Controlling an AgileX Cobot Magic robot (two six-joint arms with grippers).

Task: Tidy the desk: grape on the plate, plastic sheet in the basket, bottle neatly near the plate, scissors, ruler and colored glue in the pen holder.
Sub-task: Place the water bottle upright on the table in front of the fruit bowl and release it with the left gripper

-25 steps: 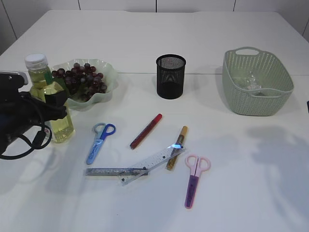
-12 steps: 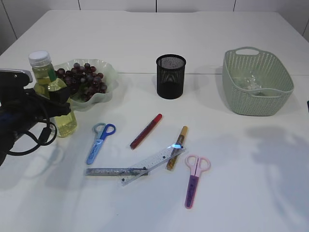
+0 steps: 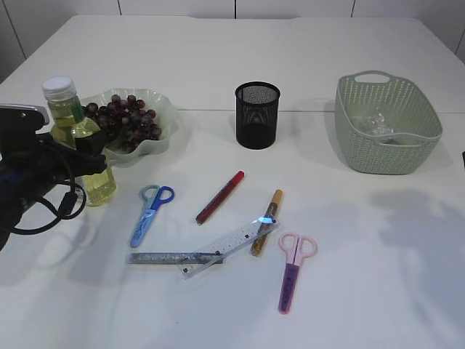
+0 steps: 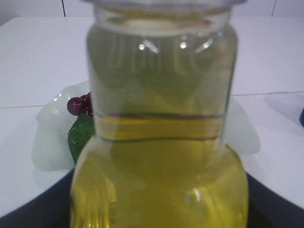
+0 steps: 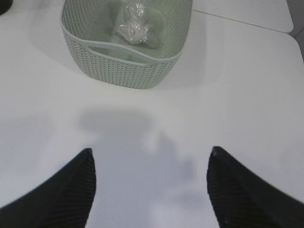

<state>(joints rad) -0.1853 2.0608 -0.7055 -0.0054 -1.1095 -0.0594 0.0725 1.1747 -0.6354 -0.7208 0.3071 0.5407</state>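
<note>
2 scissors (image 3: pixel 152 211), 1 ruler (image 3: pixel 229 245), 3 glue sticks (image 3: pixel 219 196), 1 bottle (image 3: pixel 76 138).

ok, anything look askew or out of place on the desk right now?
Nothing spilled or damaged. The clear plastic ruler lies crossed over a grey glitter glue stick, with the gold glitter glue stick touching its other end. The blue scissors, pink scissors and red glue stick lie loose, and the black mesh pen holder looks empty.
</note>
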